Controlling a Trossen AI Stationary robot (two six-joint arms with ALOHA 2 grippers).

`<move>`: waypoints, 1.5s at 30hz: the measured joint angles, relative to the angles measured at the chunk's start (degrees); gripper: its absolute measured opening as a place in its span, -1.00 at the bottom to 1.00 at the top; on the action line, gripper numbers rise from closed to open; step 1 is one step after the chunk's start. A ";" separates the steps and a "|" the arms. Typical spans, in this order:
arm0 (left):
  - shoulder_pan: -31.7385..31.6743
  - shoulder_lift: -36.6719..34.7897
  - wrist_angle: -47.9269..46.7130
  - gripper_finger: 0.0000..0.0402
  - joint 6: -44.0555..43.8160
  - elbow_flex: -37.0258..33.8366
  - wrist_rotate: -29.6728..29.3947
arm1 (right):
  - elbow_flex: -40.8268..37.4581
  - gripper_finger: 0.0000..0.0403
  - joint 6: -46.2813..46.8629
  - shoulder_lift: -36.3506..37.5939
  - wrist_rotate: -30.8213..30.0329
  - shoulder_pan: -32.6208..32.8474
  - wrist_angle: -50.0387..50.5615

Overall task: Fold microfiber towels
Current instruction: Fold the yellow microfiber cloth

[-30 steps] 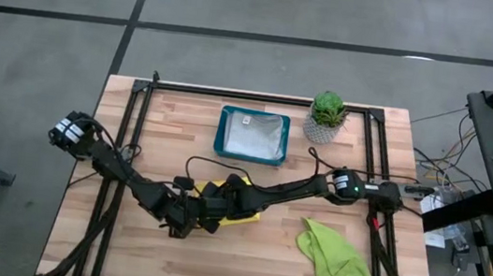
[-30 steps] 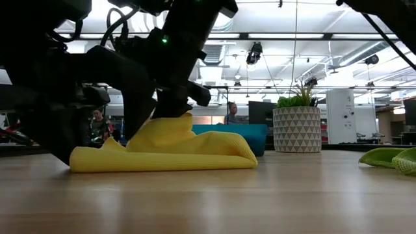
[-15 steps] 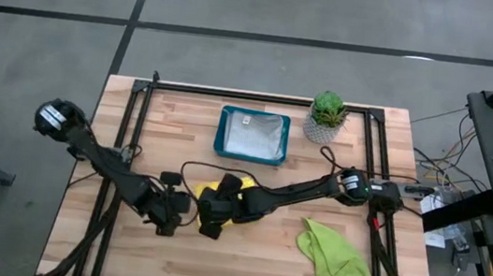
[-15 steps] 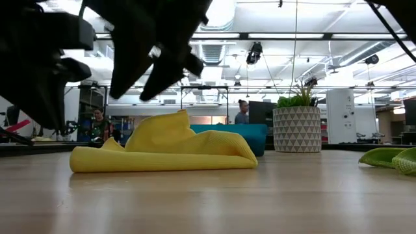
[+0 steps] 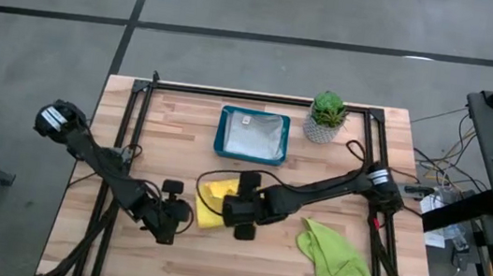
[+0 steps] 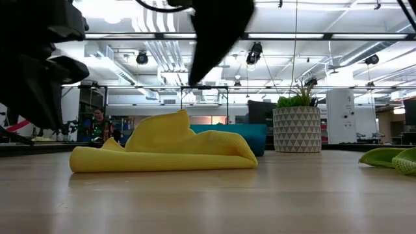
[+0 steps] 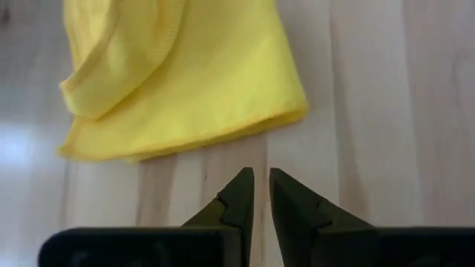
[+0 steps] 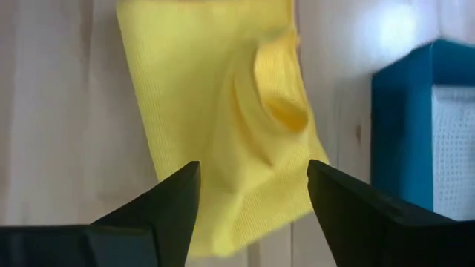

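The folded yellow towel [image 5: 211,201] is seen lying near the middle of the tabletop [image 5: 172,129], toward its front edge, bracketed by both arms. The right gripper [image 8: 252,194], spread wide and holding nothing, is poised directly over the towel and is judged the nearer. The left gripper [image 7: 260,194], nearly closed and empty, is held just off the towel's left-hand edge.

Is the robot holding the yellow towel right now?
No, the yellow towel lies loose on the wooden table, and neither pincer touches it.
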State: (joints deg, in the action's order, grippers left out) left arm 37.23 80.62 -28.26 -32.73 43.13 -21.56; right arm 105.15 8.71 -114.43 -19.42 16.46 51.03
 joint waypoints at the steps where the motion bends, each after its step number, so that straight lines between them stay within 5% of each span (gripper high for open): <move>1: 0.00 0.31 1.29 -0.85 0.04 -0.56 0.01 | -2.46 0.18 -0.86 1.01 0.00 -0.26 -0.91; 9: -0.04 1.97 3.86 -0.85 0.02 -2.66 0.06 | -22.66 0.15 -6.30 8.22 0.36 -4.01 -24.41; 18: -0.09 2.49 4.33 -0.85 0.04 -2.66 0.04 | -34.15 0.15 -7.37 8.13 3.01 -6.79 -46.48; 25: -0.09 2.49 6.29 -0.85 0.08 -3.83 -0.29 | -35.78 -0.04 -7.81 8.09 6.37 -6.79 -53.81; 34: -0.09 2.60 13.97 -0.85 0.08 -8.09 -0.42 | -36.14 -0.89 -6.21 8.07 6.57 -6.70 -54.98; 45: -0.13 2.60 21.92 -0.85 0.10 -11.69 -0.46 | -35.11 -0.95 3.53 7.18 11.03 -4.33 -62.53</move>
State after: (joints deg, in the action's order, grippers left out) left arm 37.10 83.22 -6.33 -32.63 31.44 -22.01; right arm 70.05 12.24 -107.26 -8.39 12.13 -11.51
